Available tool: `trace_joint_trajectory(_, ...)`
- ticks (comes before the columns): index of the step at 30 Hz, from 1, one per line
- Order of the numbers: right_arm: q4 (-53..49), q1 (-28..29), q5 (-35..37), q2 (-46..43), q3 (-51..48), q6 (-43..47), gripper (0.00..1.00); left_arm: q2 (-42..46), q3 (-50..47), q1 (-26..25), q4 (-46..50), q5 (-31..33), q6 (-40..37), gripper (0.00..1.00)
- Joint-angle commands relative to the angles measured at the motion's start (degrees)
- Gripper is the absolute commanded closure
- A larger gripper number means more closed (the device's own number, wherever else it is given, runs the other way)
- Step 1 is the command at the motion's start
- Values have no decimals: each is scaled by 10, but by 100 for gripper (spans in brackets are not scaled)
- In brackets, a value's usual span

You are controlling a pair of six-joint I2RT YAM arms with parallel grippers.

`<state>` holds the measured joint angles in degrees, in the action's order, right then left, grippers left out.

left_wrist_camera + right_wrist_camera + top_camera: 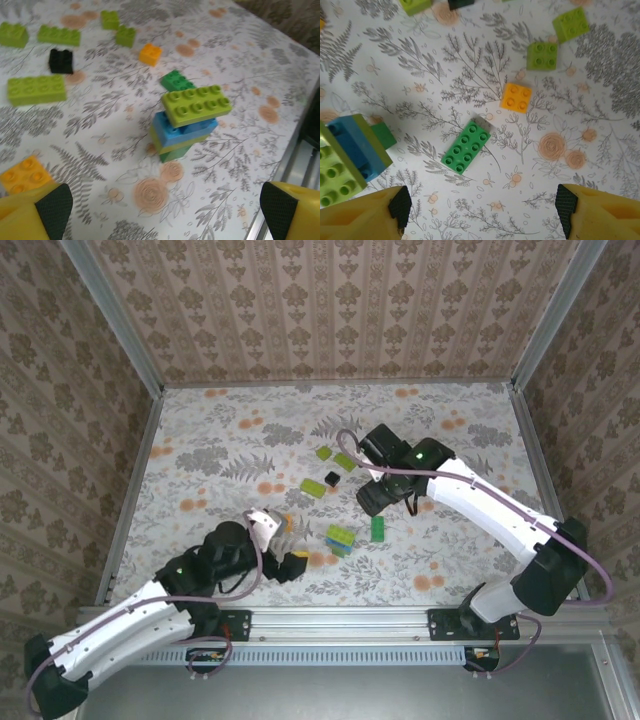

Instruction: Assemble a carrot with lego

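Left gripper (pixel 165 215): jaws spread wide, nothing held; pads (pixel 52 210) well above table (pixel 240 60). Orange brick (pixel 22 175) just beside one finger. Ahead, stack of lime, blue, yellow and green bricks (pixel 190 120), top brick tilted. Right gripper (pixel 482 212): likewise released and empty, above dark green brick (pixel 466 147) lying flat; small orange brick (pixel 519 96) near. Lego (pixel 313 487) scattered mid-table between arms: long lime brick (pixel 36 90) and black brick (pixel 61 60) apart; orange and lime pieces unjoined.
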<state>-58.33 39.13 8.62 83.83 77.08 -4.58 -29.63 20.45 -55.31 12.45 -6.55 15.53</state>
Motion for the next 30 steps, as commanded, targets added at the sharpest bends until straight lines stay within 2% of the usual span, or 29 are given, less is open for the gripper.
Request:
trace_joint_trajectory(1,38,-8,-7,-26,-31,-12,21,-30,-26,-31,-88,53,-20,0)
trace_joint_trajectory(6,59,-17,-25,-51,-57,-10,21,-171,-93,-52,-287,144,-49,0)
trace_joint_trajectory(9,62,-19,-37,-60,-55,-10,21,-231,-138,-53,-419,158,-87,0)
trace_joint_trajectory(11,60,-20,-44,-58,-51,-9,21,-245,-150,-53,-465,147,-112,0)
trace_joint_trajectory(19,74,-26,-50,-46,-60,-16,21,-298,-135,-37,-502,66,-176,0)
trace_joint_trajectory(27,79,-34,-51,11,-59,-16,22,-347,-132,51,-573,-73,-191,0)
trace_joint_trajectory(30,77,-37,-51,29,-53,-15,22,-386,-115,85,-598,-145,-190,0)
